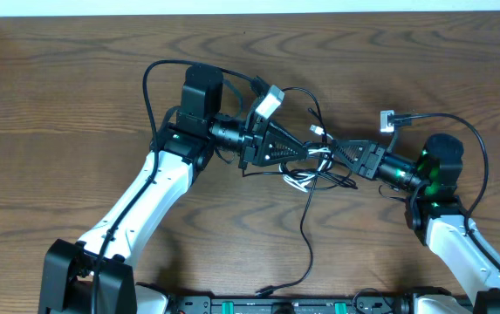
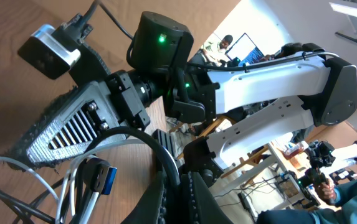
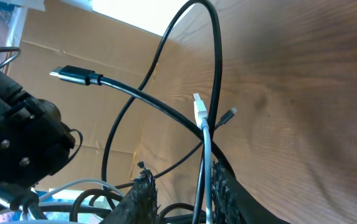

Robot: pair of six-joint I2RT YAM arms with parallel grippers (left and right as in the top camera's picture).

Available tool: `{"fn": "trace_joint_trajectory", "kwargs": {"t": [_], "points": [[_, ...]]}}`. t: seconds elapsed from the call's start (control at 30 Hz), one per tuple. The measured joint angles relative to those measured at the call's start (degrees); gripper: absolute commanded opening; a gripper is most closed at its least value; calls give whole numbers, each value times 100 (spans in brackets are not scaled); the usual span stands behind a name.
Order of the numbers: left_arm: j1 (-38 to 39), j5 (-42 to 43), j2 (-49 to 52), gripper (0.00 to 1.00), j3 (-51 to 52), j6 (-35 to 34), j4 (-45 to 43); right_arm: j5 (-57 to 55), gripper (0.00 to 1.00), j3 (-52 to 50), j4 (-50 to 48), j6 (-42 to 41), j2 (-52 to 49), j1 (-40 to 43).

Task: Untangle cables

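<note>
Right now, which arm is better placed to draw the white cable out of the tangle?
Right, probably. The white cable runs through the right gripper's open jaws, so it only needs to close. The left gripper is shut on a black cable.

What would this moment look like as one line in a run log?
task: untangle cables | left gripper: shut on cables | right gripper: open, white cord between its fingers
</note>
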State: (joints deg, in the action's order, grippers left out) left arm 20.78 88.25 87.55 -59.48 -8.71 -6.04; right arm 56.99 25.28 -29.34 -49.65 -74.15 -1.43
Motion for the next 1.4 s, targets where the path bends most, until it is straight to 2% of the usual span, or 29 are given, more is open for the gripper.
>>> {"fn": "trace_joint_trajectory", "kwargs": {"t": [0.27, 0.5, 0.77, 0.97, 1.13, 1.4], "points": [[0, 0, 0, 8, 0, 0, 0, -323, 25, 2, 828, -81, -4, -90], [0, 0, 0, 8, 0, 0, 0, -492, 21, 2, 831, -85, -4, -101], [0, 0, 0, 8, 0, 0, -2, -745, 11, 2, 894, -210, -4, -420], [0, 0, 0, 8, 0, 0, 0, -1493, 1, 2, 1038, -264, -4, -940], [0, -2, 0, 8, 0, 0, 0, -2253, 1, 2, 1510, -177, -4, -1189], [0, -4, 0, 8, 0, 2, 0, -3475, 1, 4, 2194, 468, -4, -1207]]}}
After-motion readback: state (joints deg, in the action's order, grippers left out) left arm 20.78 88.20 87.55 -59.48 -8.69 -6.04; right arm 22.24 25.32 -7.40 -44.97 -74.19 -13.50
